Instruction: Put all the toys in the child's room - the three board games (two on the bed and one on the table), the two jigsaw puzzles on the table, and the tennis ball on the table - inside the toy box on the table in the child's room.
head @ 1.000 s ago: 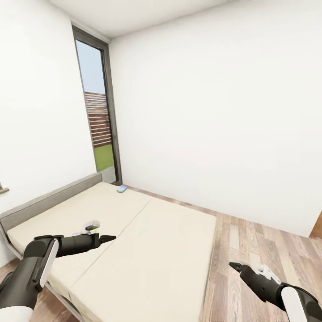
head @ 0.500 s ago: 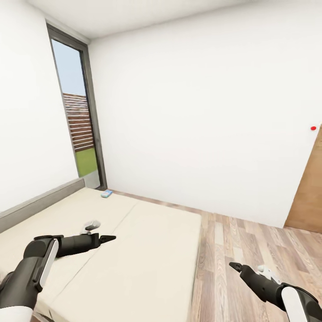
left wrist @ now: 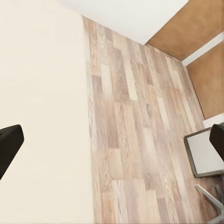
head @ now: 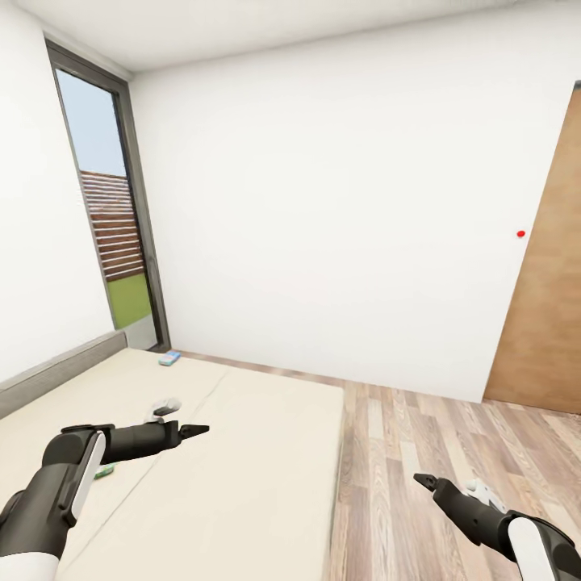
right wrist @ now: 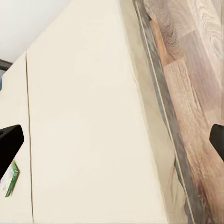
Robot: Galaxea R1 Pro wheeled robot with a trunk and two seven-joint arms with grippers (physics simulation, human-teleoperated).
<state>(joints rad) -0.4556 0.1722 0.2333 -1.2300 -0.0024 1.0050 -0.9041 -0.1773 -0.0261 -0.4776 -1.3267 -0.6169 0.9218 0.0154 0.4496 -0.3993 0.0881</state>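
Observation:
The bed (head: pixel 242 452) with its beige two-part mattress fills the lower left of the head view. A small blue board game (head: pixel 169 359) lies at the bed's far corner near the window. A green and white board game (right wrist: pixel 9 180) lies on the mattress; in the head view only a green edge (head: pixel 103 473) of it peeks out under my left forearm. My left gripper (head: pixel 194 430) hovers over the mattress, open and empty (left wrist: pixel 113 140). My right gripper (head: pixel 424 482) hangs over the floor beside the bed, open and empty (right wrist: pixel 113 140). The table and toy box are out of view.
Wood plank floor (head: pixel 436 452) runs along the bed's right side. A brown door (head: pixel 549 323) stands at the right, with a small red knob (head: pixel 520 234) on the white wall beside it. A tall window (head: pixel 105 234) and the low grey headboard (head: pixel 56 371) are at the left.
The camera has turned right: bed and window slid left in the picture and the brown door came into view. Both arms keep the same pose, grippers still open.

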